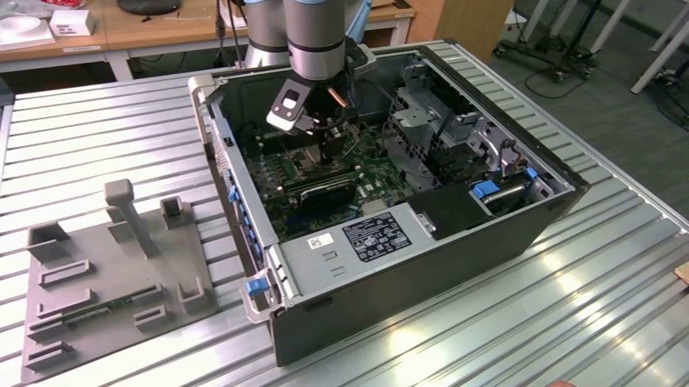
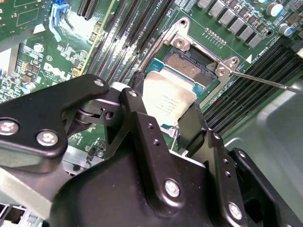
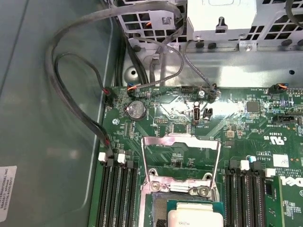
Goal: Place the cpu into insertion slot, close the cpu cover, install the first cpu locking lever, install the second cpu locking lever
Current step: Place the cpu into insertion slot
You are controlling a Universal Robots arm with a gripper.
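My gripper (image 1: pixel 312 139) reaches down into the open computer case (image 1: pixel 453 266) over the green motherboard (image 1: pixel 372 173). In the second wrist view the black fingers (image 2: pixel 135 106) are shut on the cpu (image 2: pixel 166 100), a pale grey square chip. The chip hangs tilted just above the near half of the insertion slot (image 2: pixel 188 66), whose far contacts lie bare. In the first wrist view the cpu (image 3: pixel 195 215) shows with its green edge at the slot. The cpu cover (image 3: pixel 182 140), a silvery frame, stands swung open beyond it. A thin locking lever (image 2: pixel 265 81) sticks out beside the slot.
Long black memory slots (image 3: pixel 118 194) flank the socket on both sides. Looped grey cables (image 3: pixel 75 85) and a metal drive cage (image 1: pixel 436 121) stand near the board. A grey fixture plate (image 1: pixel 108 282) lies on the ribbed table at the exterior view's left.
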